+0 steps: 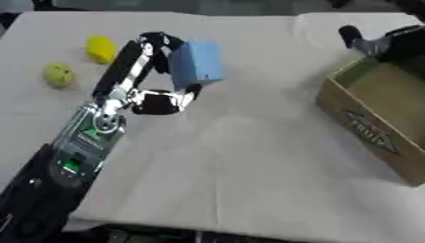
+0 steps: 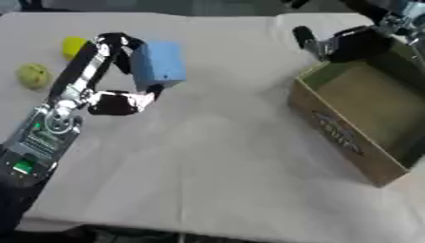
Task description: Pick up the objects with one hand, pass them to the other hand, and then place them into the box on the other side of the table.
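Left eye view shows the fingers [image 1: 158, 40] of the left hand [image 1: 145, 71] curled over the top of a blue block [image 1: 197, 64], with the thumb under its lower edge, so the block is pinched and lifted clear of the worktop [image 1: 249, 166]. The block stands roughly upright, long axis running top to bottom with a slight tilt, a broad face turned toward the box [image 2: 348, 128]. For a clean handover, I judge the left hand should present a free face to the right hand [image 2: 345, 42] (hovering at the box's far corner; I cannot tell its finger state). Two yellow-green fruits [image 1: 58, 74] lie on the worktop's left.
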You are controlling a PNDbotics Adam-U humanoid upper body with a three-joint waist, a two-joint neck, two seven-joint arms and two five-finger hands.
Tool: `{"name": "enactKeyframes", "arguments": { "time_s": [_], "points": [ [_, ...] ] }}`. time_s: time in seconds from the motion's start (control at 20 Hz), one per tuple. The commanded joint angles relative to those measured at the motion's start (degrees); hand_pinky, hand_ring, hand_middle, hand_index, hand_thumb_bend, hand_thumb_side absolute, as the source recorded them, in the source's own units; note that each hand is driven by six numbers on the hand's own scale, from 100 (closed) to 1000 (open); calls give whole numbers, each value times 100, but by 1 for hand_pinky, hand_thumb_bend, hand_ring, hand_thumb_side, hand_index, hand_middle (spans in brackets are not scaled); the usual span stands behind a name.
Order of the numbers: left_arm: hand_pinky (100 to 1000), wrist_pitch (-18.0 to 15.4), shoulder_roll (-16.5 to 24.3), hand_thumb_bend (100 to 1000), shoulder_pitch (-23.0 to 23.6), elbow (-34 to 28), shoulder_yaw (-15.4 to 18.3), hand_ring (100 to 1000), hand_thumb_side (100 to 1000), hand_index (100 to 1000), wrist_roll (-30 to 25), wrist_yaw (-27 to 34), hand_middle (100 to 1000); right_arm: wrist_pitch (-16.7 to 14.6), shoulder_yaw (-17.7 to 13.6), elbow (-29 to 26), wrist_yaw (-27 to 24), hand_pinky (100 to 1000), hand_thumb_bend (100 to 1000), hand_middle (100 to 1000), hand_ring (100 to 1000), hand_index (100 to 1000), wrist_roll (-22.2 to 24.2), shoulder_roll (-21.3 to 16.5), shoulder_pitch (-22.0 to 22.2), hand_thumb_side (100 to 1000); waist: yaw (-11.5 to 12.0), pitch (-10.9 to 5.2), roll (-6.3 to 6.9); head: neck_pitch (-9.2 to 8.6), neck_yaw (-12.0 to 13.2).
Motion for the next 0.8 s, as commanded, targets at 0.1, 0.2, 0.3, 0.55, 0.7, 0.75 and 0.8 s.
{"name": "enactKeyframes", "arguments": {
  "time_s": [0.1,0.2,0.3,0.55,0.7,0.75,0.8],
  "points": [
    [535,-98,-119,100,-124,-7,28,476,100,478,39,-79,401,-107,33,137,178,964,100,844,840,845,61,71,-185,201,11,-211,-81,32,-39],
    [535,-134,-193,100,-161,30,24,476,100,478,32,-114,401,-145,63,208,245,964,100,845,841,847,74,134,-222,201,17,-216,-84,32,-51],
    [535,-167,-272,100,-197,70,22,476,100,478,18,-145,401,-170,87,274,299,964,100,845,841,848,83,201,-252,202,26,-219,-84,32,-63],
    [534,-237,-487,100,-274,188,0,475,100,477,-29,-182,399,-230,158,424,416,963,100,846,842,849,151,355,-328,203,59,-231,-78,32,-99],
    [536,-271,-599,100,-325,250,-40,477,100,479,-90,-211,402,-268,197,526,490,963,100,847,842,849,191,433,-366,204,78,-243,-68,32,-126],
    [536,-277,-621,100,-341,268,-56,478,100,479,-139,-235,402,-282,204,556,513,963,100,847,842,850,198,451,-375,204,83,-247,-65,32,-133],
    [537,-281,-641,100,-357,288,-75,479,100,481,-200,-264,403,-295,211,585,534,963,100,848,843,851,204,469,-383,204,89,-250,-59,32,-141]
  ]
}}
